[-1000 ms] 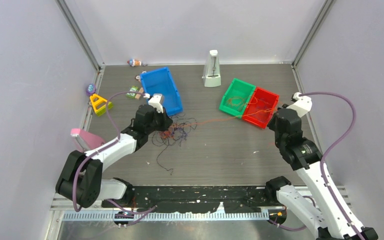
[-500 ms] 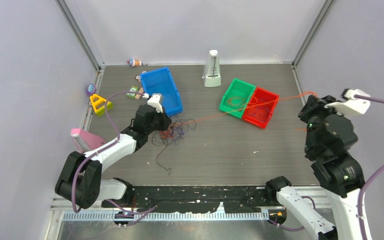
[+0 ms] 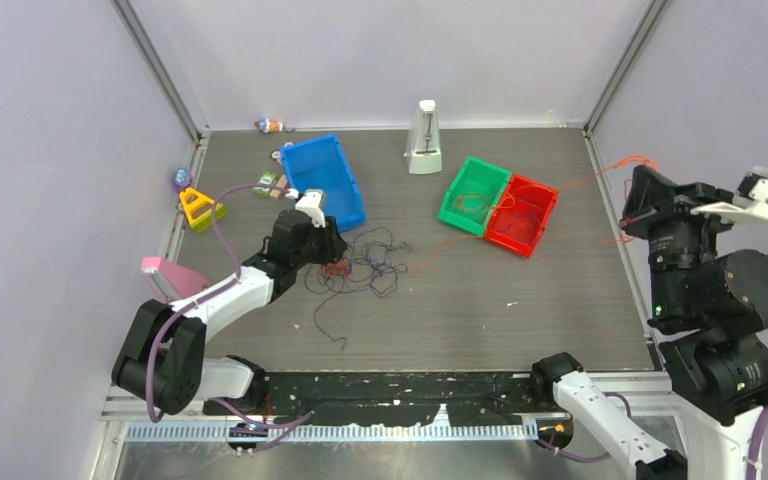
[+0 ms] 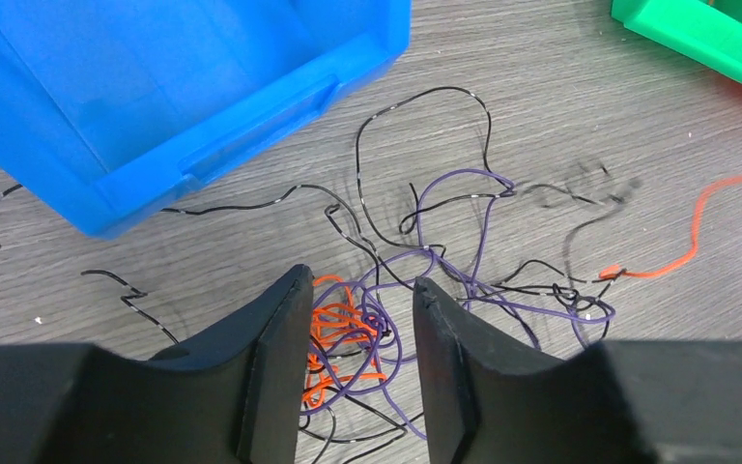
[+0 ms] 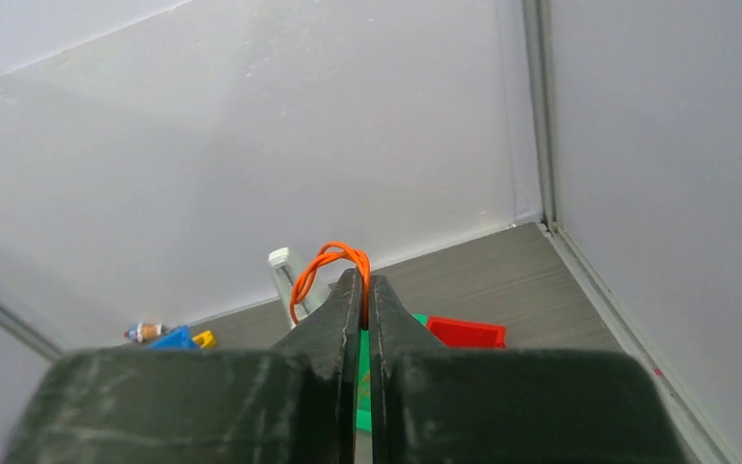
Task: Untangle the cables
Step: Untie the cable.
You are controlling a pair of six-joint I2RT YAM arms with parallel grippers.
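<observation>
On the table (image 3: 480,300), just in front of the blue bin (image 3: 325,180), the cables (image 3: 360,265) lie in a loose, messy clump of black, purple and orange strands. The left end effector (image 4: 357,290) sits low, right over this clump. Its two fingers (image 4: 275,358) are apart, and orange and purple loops show in the gap between them.

One long orange cable (image 5: 331,248) runs from beside the clump across the green bin (image 3: 473,195) and the red bin (image 3: 522,215), which stand side by side. It goes up to the right end effector (image 5: 365,280), lifted high by the table's right edge. That one is pinched tight on the orange cable, and a small loop sticks out above its tips.

A white pointed thing (image 3: 423,138) stands near the back wall. Any print on it is too tiny to read.
</observation>
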